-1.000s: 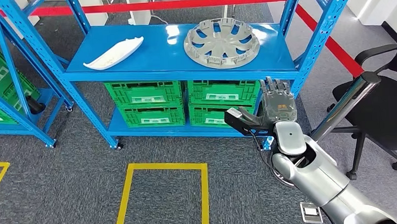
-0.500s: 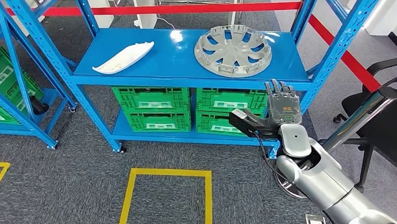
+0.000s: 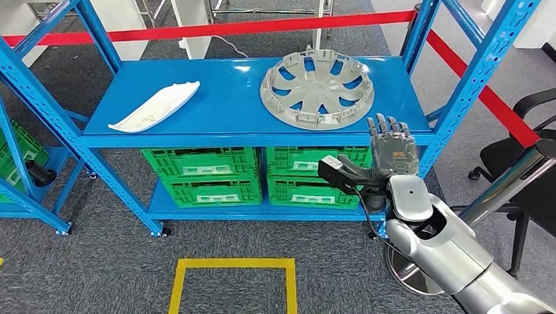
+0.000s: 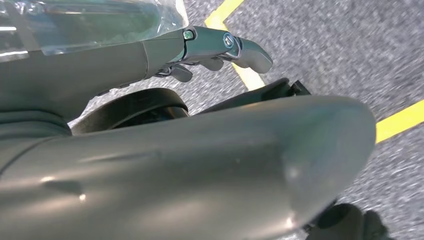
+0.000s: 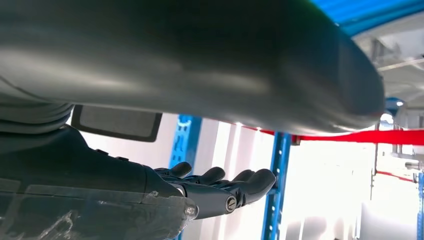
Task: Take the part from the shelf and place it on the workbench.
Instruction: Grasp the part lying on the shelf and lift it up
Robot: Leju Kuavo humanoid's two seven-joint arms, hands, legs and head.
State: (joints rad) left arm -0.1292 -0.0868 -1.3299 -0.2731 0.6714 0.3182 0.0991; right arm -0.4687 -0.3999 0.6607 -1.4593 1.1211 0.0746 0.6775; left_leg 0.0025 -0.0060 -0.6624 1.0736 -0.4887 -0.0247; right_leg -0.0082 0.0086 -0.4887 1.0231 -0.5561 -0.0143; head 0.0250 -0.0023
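Fingers (image 3: 387, 127) of the right hand (image 3: 392, 150): extended straight, side by side w/ slight gaps, tips up toward the shelf edge; thumb stuck out to the hand's left side. Nothing held, nothing touched. Right wrist view confirms: dark fingers (image 5: 235, 182) stretched out flat, nothing in the palm. Hand is raised palm away from head cam, back of hand facing cam, set on a silver forearm (image 3: 442, 245) rising from lower right.

Hubcap (image 3: 317, 89) (grey, spoked wheel cover): lies flat on the top deck of the blue shelf (image 3: 210, 124), just beyond and slightly left of the fingertips, apart from them. Fingertips sit just above the deck's front lip, near the shelf's right post.

White trim part (image 3: 154, 108), long and curved: same deck, well left of the fingers, well apart from hubcap.

Green crates (image 3: 262, 173): stacked in two columns on lower shelf level, left of the hand; thumb overlaps the right column in head view, contact cannot be told.

Left hand (image 4: 210, 50): seen in left wrist view over grey carpet w/ yellow floor tape (image 4: 240, 75). Fingers open, nothing seen in them.

Red barrier tape (image 3: 255, 25) runs behind the shelf. Black office chair (image 3: 544, 159) stands right of the right hand. Yellow floor-tape rectangle (image 3: 231, 290) on carpet in front of the shelf.
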